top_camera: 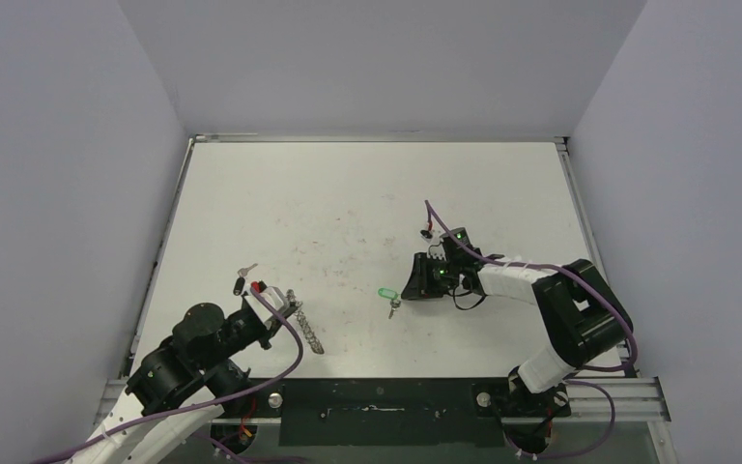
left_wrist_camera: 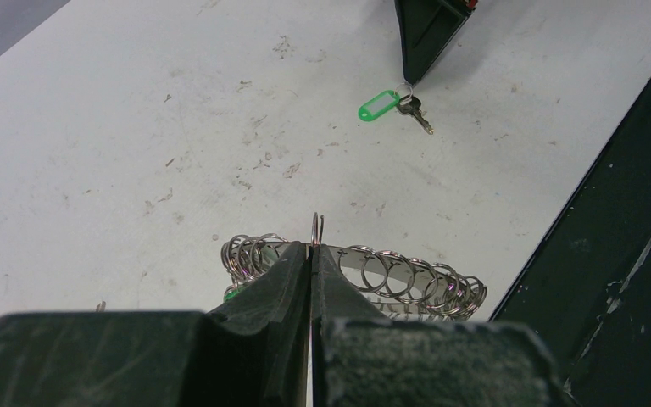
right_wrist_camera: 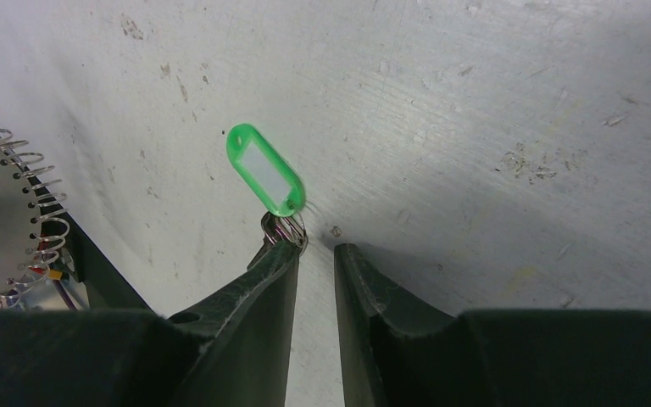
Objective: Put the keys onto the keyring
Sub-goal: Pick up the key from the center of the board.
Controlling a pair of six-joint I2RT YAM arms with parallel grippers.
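Near the table's (top_camera: 367,184) front edge the left gripper (left_wrist_camera: 311,254) is clamped tight on the keyring (left_wrist_camera: 407,275), at its scalloped rim; mid-table, the right gripper (right_wrist_camera: 315,250) stands slightly parted, gripping nothing, one fingertip touching the small loop of the green key (right_wrist_camera: 264,174); the other keys (top_camera: 242,271) lie just beyond the left gripper.
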